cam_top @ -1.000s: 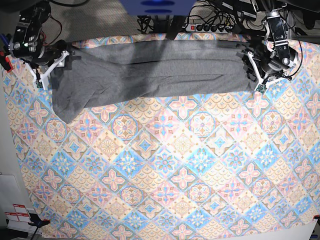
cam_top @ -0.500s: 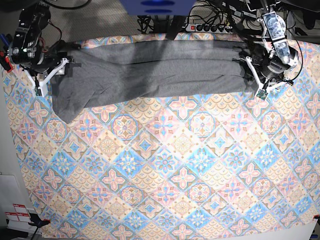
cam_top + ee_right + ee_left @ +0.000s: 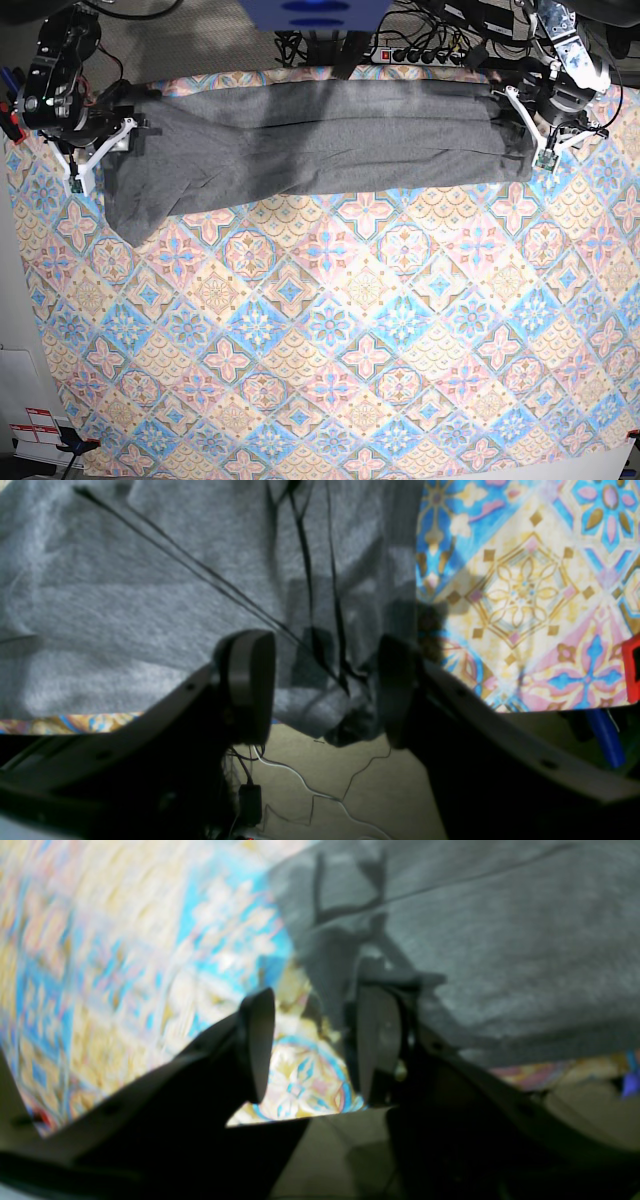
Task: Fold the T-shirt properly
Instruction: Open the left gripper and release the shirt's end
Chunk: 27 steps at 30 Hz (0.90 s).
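The plain heather-grey cotton T-shirt [image 3: 300, 145] lies as a long folded band along the far edge of the tabletop, stretched between the two hands. One end juts down past the band's near edge beside the right hand [image 3: 95, 150], forming a blunt flap.

The right hand hovers at that end with its fingers [image 3: 247, 680] apart; grey cloth lies beneath and between them, and the shirt's far corner hangs over the tabletop's edge just below the hand, with cables on the floor beyond. Whether the fingers pinch any cloth I cannot tell.

The left hand [image 3: 540, 135] sits at the other short end, its fingers [image 3: 257, 1040] apart and gripping nothing, the shirt's edge just beside one of them.

On the near side of both hands, the colourful tile-patterned tablecloth [image 3: 350, 340] spreads bare and wide, open room across the whole tabletop.
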Each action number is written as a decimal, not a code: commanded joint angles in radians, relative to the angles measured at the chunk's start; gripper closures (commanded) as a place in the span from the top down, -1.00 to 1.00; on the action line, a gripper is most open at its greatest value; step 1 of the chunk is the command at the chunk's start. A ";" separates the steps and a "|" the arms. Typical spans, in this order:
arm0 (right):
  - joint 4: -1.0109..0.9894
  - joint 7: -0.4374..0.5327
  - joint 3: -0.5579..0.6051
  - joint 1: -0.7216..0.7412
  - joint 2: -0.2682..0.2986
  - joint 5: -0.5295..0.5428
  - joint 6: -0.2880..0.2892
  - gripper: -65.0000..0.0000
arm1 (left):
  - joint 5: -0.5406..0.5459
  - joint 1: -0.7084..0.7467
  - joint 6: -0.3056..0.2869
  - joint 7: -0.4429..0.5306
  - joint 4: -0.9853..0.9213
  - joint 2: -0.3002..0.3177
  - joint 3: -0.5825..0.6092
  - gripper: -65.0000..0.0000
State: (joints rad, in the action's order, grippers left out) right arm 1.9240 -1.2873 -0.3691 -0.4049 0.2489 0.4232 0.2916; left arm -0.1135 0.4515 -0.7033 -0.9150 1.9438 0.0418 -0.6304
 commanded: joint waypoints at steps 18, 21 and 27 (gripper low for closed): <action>0.013 0.011 -0.005 0.001 0.013 0.003 0.001 0.01 | 0.383 -0.021 0.005 -0.137 -0.188 0.094 -0.168 0.28; 0.013 0.011 -0.005 -0.002 0.013 0.003 0.001 0.01 | 0.426 -0.032 0.005 -0.132 -0.264 0.132 -0.170 0.28; 0.013 0.011 -0.005 -0.001 0.013 0.003 0.001 0.01 | 0.421 -0.061 0.005 -0.115 -0.353 0.146 -0.164 0.29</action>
State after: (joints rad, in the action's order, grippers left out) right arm 1.9240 -1.2839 -0.3676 -0.4072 0.2493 0.4236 0.2920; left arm 0.2932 0.3931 -0.6983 -1.0481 1.5761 0.1726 -0.7898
